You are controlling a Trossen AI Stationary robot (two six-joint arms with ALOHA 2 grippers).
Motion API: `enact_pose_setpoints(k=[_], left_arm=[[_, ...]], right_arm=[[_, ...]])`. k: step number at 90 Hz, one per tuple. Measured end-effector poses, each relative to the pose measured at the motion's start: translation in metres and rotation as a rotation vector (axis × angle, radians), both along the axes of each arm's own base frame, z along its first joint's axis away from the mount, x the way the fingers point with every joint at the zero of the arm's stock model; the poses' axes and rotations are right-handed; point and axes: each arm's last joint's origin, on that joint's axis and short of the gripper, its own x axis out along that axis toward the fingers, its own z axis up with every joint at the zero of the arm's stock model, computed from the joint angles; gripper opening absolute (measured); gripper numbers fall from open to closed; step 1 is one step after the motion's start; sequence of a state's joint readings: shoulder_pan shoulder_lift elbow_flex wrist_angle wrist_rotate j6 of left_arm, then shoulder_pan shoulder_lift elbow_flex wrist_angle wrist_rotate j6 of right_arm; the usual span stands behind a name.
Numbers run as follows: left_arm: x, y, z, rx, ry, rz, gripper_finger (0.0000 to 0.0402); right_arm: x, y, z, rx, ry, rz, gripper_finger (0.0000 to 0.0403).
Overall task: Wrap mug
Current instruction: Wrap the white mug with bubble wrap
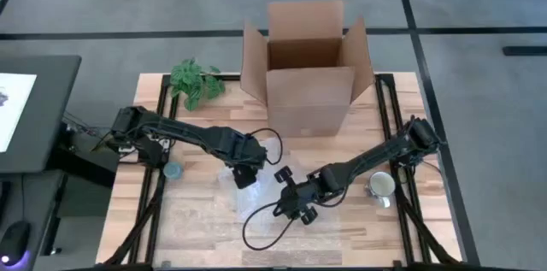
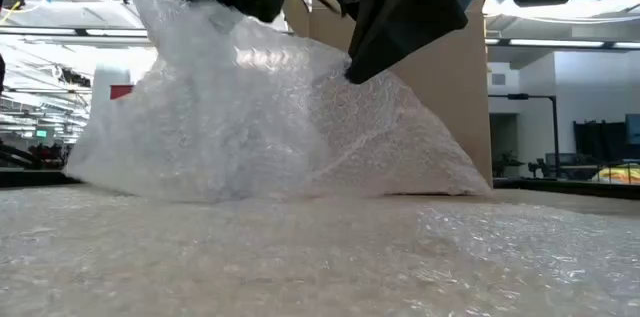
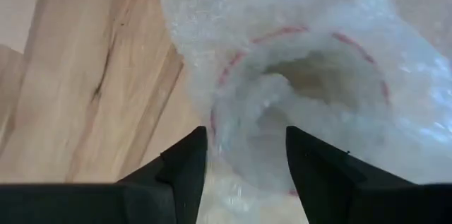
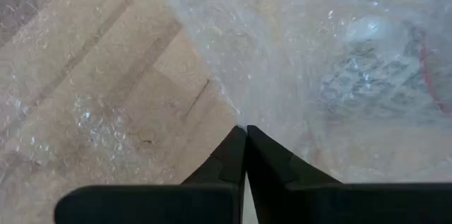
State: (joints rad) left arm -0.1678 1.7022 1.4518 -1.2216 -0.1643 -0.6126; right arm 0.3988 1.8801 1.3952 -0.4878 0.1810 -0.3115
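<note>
Standing by the wooden tabletop (image 1: pixel 205 220) here. A big sheet of bubble wrap (image 2: pixel 270 117) lies across the middle of it and is bunched up over a mug (image 3: pixel 304 104), so the mug sits under the plastic near the tabletop's centre. Only its red rim shows through the bubbles, seen from the left wrist camera.

The left claw (image 3: pixel 246 155) hangs right over that mug with its two fingers spread, one on each side of the near rim. They're gripping nothing.

The right claw (image 4: pixel 245 133) comes in from the other side, just beside the left one, fingers pressed together and pinching the edge of the bubble wrap. From table level the sheet is pulled up into a tent shape over the mug.

Other stuff around: an open cardboard box (image 1: pixel 306 70) at the far edge of the tabletop, a small leafy green plant (image 1: pixel 197 81) off to the left of the box, and a second white mug (image 1: pixel 381 185) sitting uncovered by the right arm, well apart from the wrapped one.
</note>
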Motion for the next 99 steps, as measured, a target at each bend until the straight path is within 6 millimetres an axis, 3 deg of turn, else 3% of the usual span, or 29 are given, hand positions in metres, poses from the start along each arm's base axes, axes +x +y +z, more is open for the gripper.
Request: enact_pose_setpoints(k=[16, 24, 45, 62, 80, 99], left_arm=[[-0.008, 0.002, 0.026, -0.01, -0.015, 0.05, 0.0169], [-0.01, -0.001, 0.041, -0.053, -0.038, 0.072, 0.0169], [-0.023, -0.028, 0.062, -0.144, -0.072, -0.034, 0.0169], [-0.048, -0.061, 0.073, -0.207, -0.071, -0.007, 0.0169], [-0.071, -0.114, 0.082, -0.327, -0.157, -0.016, 0.0169], [-0.077, -0.171, 0.061, -0.284, -0.251, -0.005, 0.0169]], right_arm=[[0.0, -0.004, 0.004, -0.003, -0.011, 0.001, 0.0], [0.003, -0.006, 0.015, -0.015, -0.042, 0.025, 0.0], [0.02, -0.02, 0.05, -0.052, -0.139, 0.105, 0.0], [0.028, -0.044, 0.052, -0.028, -0.137, 0.069, 0.0], [0.034, -0.059, 0.053, 0.052, -0.15, 0.07, 0.0], [0.038, -0.061, 0.048, 0.098, -0.15, 0.093, 0.0]])
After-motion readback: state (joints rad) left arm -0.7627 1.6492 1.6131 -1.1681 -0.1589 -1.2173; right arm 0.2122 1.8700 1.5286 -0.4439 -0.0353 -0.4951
